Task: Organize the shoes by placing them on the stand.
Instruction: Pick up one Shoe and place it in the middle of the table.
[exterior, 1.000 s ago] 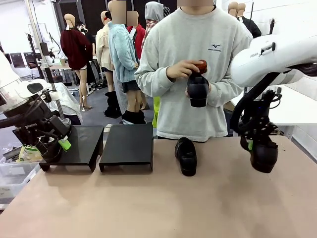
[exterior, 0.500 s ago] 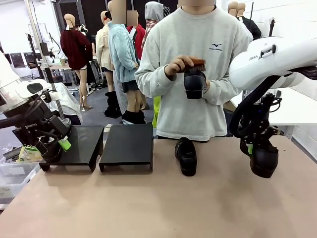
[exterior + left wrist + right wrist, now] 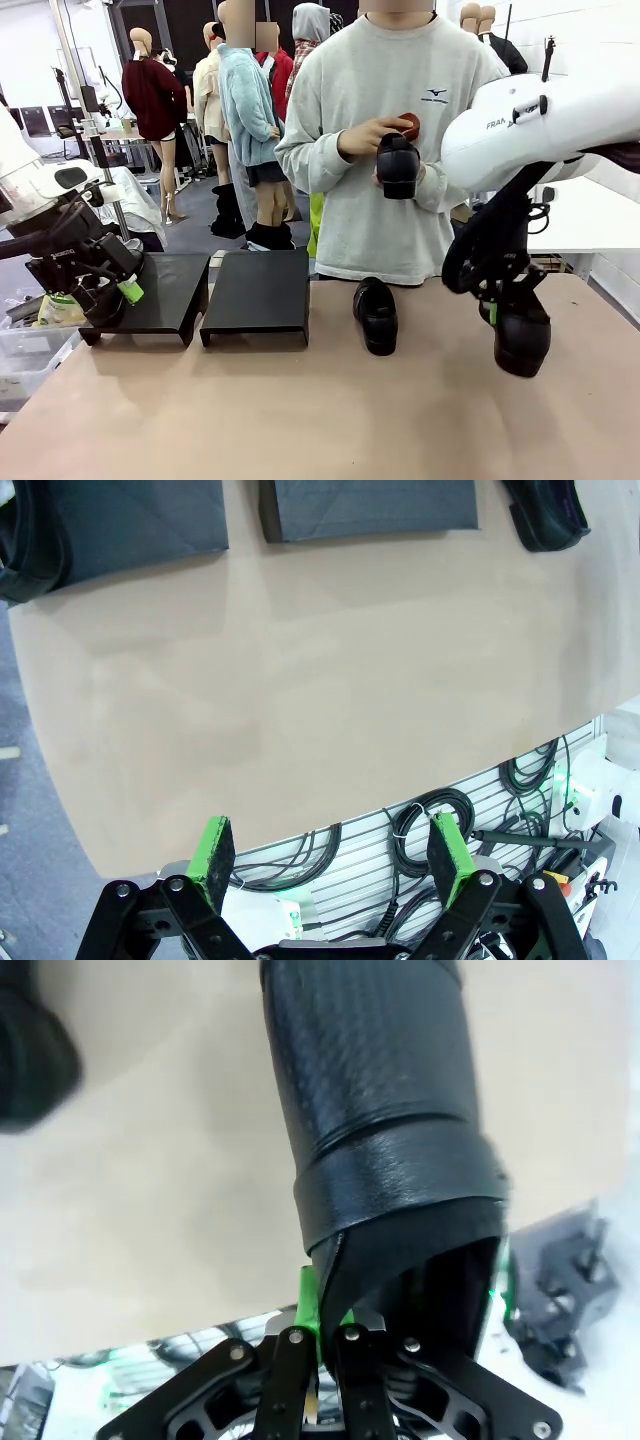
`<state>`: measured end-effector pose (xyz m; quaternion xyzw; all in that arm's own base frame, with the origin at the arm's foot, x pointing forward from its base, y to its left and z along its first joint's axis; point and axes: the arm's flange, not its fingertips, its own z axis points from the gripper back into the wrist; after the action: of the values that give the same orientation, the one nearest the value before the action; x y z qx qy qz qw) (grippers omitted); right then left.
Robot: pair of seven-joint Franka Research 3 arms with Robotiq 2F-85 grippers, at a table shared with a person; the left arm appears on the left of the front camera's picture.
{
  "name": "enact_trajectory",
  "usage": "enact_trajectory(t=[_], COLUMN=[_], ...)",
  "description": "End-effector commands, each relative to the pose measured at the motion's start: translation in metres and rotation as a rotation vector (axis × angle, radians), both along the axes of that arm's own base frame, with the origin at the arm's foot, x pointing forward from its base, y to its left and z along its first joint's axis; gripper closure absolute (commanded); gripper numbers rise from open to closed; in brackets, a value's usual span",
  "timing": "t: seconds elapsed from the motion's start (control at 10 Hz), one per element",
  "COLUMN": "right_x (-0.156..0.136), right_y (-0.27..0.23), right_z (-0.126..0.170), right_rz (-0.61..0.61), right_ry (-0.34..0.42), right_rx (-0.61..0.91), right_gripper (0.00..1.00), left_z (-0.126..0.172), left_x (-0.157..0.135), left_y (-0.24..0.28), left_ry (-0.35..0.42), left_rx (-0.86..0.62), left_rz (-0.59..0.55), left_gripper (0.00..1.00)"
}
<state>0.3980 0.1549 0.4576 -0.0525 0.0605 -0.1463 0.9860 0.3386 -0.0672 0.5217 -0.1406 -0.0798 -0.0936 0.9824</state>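
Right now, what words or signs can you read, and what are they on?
"FRAN": start of a word on the white right arm; the rest can't be read.
Print by the logo on the person's grey sweatshirt: too small to read.
White print on the left hand: too small to read.

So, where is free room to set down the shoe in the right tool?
The right stand has a bare top; so has most of the left stand. The table is bare on its near half. Crowded: around the lying shoe, right of the stands.
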Motion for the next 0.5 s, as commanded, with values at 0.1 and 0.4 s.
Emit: enact_trajectory(t=[0.1,0.4], right_x=[-0.068,-0.085], right_y=[0.029,0.079], right_z=[-0.003,-0.029], right_rz=[-0.040,0.097], right_ry=[0.009,-0.007], right_rx=[0.033,0.042], right_gripper=[1.00,1.00], left_z=[0.000,0.000], left_x=[-0.001,-0.001], left_y=[0.001,0.001], left_ry=[0.003,0.003], left_rx=[-0.019,-0.019], left_rz=[-0.011,-0.011], left_gripper=[0.00,0.00])
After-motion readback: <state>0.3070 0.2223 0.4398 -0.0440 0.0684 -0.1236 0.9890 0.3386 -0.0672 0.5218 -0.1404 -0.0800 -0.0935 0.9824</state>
